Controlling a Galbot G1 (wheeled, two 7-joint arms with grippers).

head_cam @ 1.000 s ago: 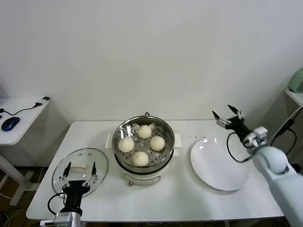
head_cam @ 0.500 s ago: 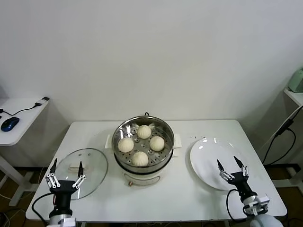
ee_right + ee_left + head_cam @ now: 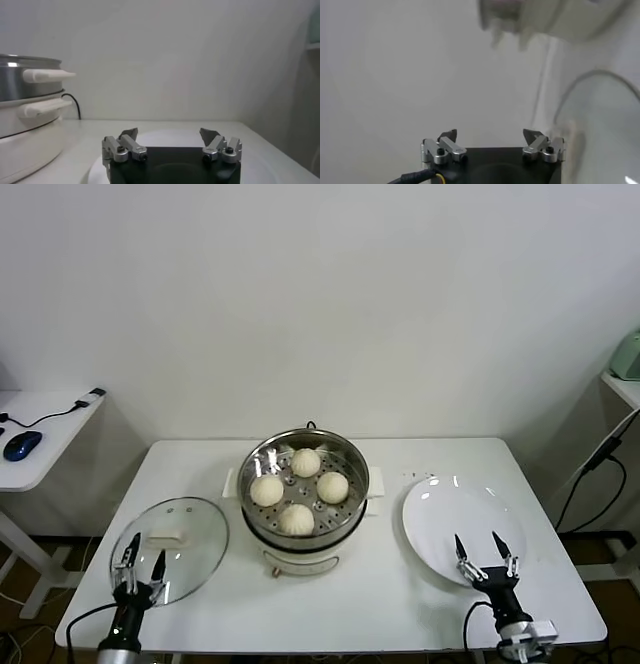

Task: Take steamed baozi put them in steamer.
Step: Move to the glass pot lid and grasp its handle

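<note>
All four steamed baozi (image 3: 300, 489) sit in the steamer (image 3: 304, 487) on the white counter (image 3: 400, 584) — forward of both tools and between them. The left tool (image 3: 140, 567) hangs empty with fingers spread, low at the near edge over the glass lid (image 3: 170, 546). The right tool (image 3: 483, 550) is also spread and empty — at the near rim of the white plate (image 3: 462, 529), with the steamer off to its left.

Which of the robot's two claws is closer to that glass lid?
The left. The left gripper hovers open over the glass lid's near edge, while the right gripper sits open across the table, at the white plate's near edge.
</note>
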